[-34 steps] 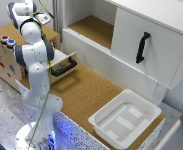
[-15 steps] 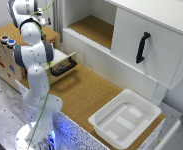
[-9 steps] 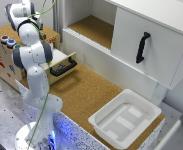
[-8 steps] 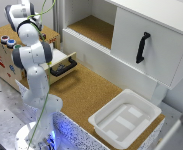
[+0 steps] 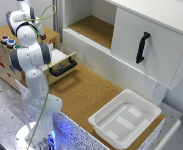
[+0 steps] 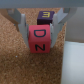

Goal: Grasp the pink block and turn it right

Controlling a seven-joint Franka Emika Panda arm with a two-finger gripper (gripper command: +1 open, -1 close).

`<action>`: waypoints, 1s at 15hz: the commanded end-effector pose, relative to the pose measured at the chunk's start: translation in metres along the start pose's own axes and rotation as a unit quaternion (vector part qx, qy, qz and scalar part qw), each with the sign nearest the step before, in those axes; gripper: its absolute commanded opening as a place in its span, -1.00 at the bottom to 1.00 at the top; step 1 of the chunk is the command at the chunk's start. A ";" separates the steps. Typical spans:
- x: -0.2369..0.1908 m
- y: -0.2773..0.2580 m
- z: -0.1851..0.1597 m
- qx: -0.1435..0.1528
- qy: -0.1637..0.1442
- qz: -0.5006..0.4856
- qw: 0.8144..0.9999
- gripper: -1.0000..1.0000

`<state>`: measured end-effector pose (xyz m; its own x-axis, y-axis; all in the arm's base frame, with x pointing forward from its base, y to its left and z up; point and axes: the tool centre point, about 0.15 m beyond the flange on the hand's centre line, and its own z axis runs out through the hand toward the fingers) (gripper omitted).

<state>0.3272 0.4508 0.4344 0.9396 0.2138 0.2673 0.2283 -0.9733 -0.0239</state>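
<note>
Two fingers [image 6: 21, 22] pinch the pink block [image 6: 40, 38] from either side in the wrist view alone, letters D and Z stacked, over the cork tabletop [image 6: 15, 67], while the exterior view hides block and fingers.

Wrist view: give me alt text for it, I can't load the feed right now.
The end effector straddles a pink block marked with dark letters, one finger on each side, above a brown cork surface. A dark purple block with a yellow letter sits just behind it.
</note>
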 end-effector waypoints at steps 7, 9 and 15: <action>-0.011 -0.023 -0.046 -0.028 0.039 -0.088 0.995 1.00; -0.016 -0.031 -0.062 -0.029 0.034 -0.139 0.989 1.00; -0.031 -0.041 -0.083 0.018 -0.018 -0.280 0.960 1.00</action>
<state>0.2806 0.4672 0.4870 0.7729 0.5259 0.3550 0.5337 -0.8414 0.0847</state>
